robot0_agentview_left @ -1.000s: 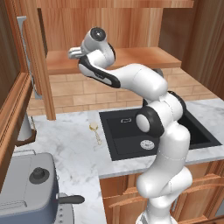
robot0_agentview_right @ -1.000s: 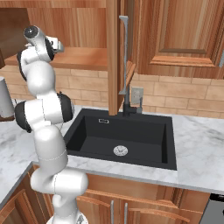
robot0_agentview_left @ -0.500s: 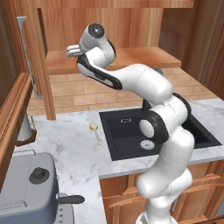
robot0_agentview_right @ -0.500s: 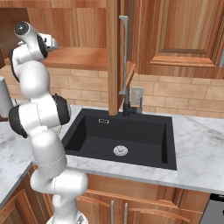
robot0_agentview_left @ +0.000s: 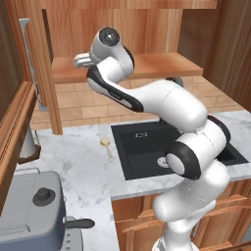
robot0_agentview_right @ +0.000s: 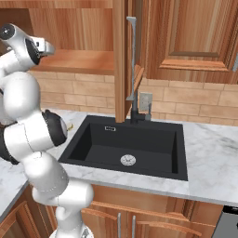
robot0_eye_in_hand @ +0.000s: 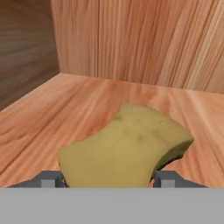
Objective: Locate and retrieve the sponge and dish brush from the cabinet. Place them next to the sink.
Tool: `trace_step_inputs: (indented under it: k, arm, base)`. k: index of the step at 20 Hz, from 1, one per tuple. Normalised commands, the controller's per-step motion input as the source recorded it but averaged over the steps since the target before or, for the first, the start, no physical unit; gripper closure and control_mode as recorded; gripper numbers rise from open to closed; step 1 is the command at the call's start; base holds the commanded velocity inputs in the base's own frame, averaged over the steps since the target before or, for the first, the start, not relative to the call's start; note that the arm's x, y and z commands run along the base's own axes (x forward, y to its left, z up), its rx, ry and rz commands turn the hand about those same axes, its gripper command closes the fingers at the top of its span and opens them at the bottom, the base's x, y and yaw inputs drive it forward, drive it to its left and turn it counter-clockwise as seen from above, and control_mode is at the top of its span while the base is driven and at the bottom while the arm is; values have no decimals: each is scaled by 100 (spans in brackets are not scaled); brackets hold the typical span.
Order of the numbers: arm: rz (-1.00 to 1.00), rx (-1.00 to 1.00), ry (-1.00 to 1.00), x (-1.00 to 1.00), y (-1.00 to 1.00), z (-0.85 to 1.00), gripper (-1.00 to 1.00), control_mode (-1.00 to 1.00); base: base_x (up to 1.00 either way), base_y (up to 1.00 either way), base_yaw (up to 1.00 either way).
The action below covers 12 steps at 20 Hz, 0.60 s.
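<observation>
The olive-yellow sponge [robot0_eye_in_hand: 127, 142] is held just above the wooden shelf [robot0_agentview_left: 162, 66] of the open cabinet [robot0_agentview_right: 88, 60]. My gripper [robot0_eye_in_hand: 109, 180] reaches into the cabinet's left end, and its fingertips [robot0_eye_in_hand: 51, 178] press against both sides of the sponge, shut on it. From the base, the gripper [robot0_agentview_left: 81, 61] shows at the shelf's front edge, also the gripper [robot0_agentview_right: 46, 46]. The dish brush [robot0_agentview_left: 106, 145] lies on the white marble just left of the black sink [robot0_agentview_left: 142, 147]; its cream head is the dish brush [robot0_agentview_right: 70, 125] beside the sink [robot0_agentview_right: 125, 144].
The open cabinet door [robot0_agentview_left: 37, 68] with its grey bar handle [robot0_agentview_right: 133, 56] juts out over the counter. A black faucet [robot0_agentview_right: 138, 109] stands behind the basin. A grey toaster-like appliance [robot0_agentview_left: 29, 211] sits at the near left counter corner.
The upper arm and wrist have drawn back a little from the cabinet, and the elbow has sunk slightly. The dish brush on the counter has not moved.
</observation>
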Motion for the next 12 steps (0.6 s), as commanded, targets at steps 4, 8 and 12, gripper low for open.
trace_step_inputs:
  k: [4, 8, 12]
  arm:
    - [-5, 0, -6, -88, -20, 0, 100, -100]
    - [-5, 0, -8, -98, -26, 2, 100, -100]
    - [-3, 0, 0, -89, -26, 18, 100, -100]
  base:
    - [0, 0, 0]
    - [0, 0, 0]
    - [0, 0, 0]
